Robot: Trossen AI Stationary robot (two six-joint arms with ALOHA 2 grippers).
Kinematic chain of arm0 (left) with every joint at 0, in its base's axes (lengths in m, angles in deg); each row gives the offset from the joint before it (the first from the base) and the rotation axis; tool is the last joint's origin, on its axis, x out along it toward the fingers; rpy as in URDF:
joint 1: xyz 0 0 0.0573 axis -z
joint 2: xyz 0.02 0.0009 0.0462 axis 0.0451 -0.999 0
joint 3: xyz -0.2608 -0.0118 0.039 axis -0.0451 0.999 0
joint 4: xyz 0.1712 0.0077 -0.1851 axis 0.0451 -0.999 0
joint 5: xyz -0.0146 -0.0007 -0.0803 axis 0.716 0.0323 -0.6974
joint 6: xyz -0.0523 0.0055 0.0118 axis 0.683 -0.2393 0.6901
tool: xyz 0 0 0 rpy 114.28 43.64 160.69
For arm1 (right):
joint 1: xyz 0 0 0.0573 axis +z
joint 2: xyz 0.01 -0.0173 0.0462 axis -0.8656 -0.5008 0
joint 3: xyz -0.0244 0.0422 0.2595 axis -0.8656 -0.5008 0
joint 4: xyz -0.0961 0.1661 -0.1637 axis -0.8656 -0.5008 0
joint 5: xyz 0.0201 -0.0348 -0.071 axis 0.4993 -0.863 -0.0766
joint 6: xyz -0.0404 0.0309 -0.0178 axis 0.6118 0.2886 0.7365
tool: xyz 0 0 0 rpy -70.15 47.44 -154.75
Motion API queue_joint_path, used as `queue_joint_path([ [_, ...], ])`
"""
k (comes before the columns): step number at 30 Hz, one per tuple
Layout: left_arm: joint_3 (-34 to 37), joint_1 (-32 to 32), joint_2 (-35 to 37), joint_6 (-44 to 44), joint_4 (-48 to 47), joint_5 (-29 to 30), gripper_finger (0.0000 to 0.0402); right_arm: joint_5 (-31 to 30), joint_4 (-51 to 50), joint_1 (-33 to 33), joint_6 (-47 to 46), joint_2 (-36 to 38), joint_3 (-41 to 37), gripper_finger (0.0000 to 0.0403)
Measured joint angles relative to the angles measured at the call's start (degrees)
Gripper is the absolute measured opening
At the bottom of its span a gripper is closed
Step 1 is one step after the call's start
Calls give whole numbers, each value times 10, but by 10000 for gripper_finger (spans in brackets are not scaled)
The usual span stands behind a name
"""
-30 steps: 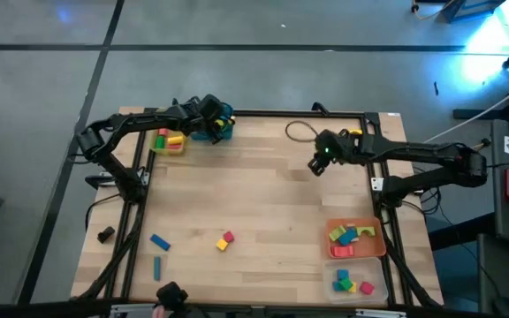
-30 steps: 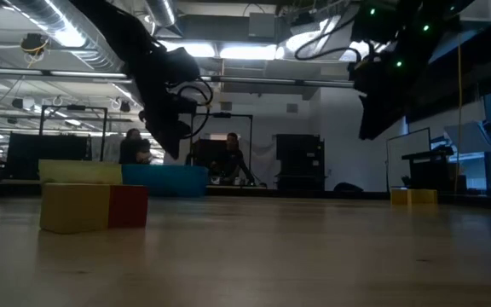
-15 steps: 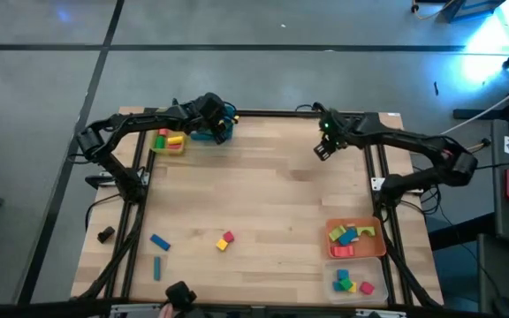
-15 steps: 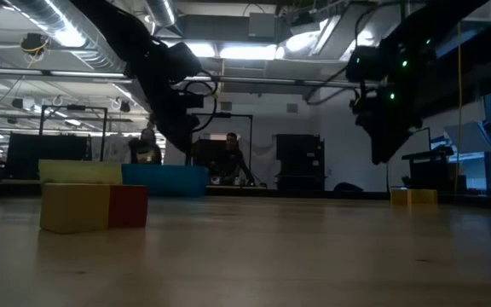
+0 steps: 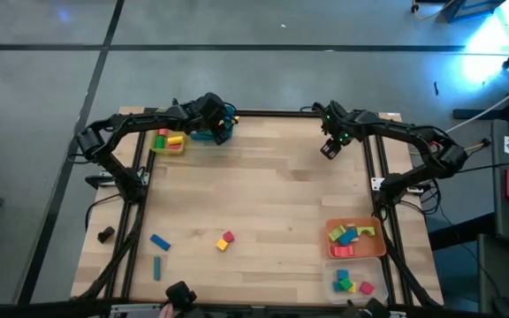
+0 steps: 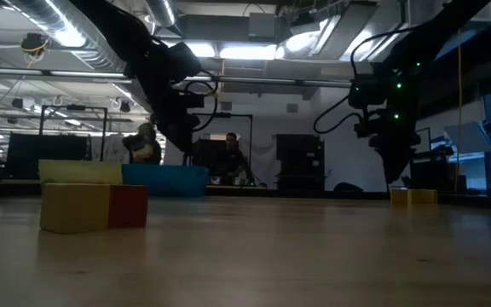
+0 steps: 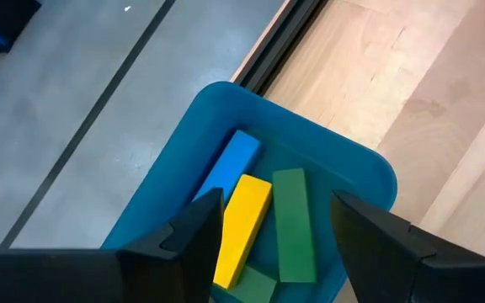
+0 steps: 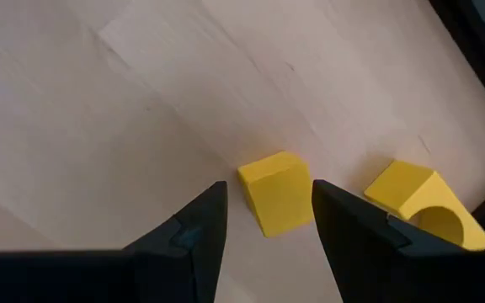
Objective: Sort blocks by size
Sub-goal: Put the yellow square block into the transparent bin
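As seen past the right gripper [image 8: 263, 220], spread and empty: yellow cube [image 8: 276, 193] at twelve o'clock between fingertips, yellow arch [image 8: 418, 204] at two. Left gripper [image 7: 266, 229] spread over teal tray [image 7: 175, 190].

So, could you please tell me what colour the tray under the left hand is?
Teal tray, clearest in the left wrist view.

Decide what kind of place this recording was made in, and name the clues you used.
Probably a robotics lab or workshop. Two dark arms work over a framed wooden table, exposed ceiling ducts and strip lights run overhead, and people sit among equipment racks in the room behind.
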State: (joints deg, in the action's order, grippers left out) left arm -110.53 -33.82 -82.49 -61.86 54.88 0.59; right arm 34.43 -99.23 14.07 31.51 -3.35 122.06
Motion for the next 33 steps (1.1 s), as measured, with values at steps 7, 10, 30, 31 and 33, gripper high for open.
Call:
queue_joint_path([
  [7,0,0,0,11,0,0,200,-18,0,0,31,0,0,175],
  [10,0,0,0,12,0,0,200,-26,0,0,31,-6,0,175],
  [30,0,0,0,12,0,-18,200,-10,0,-3,89,-91,0,144],
  [31,0,1,0,12,0,-25,200,-10,0,-3,89,-91,0,138],
  [33,0,4,0,7,3,-33,200,-10,-1,-2,88,-91,1,138],
])
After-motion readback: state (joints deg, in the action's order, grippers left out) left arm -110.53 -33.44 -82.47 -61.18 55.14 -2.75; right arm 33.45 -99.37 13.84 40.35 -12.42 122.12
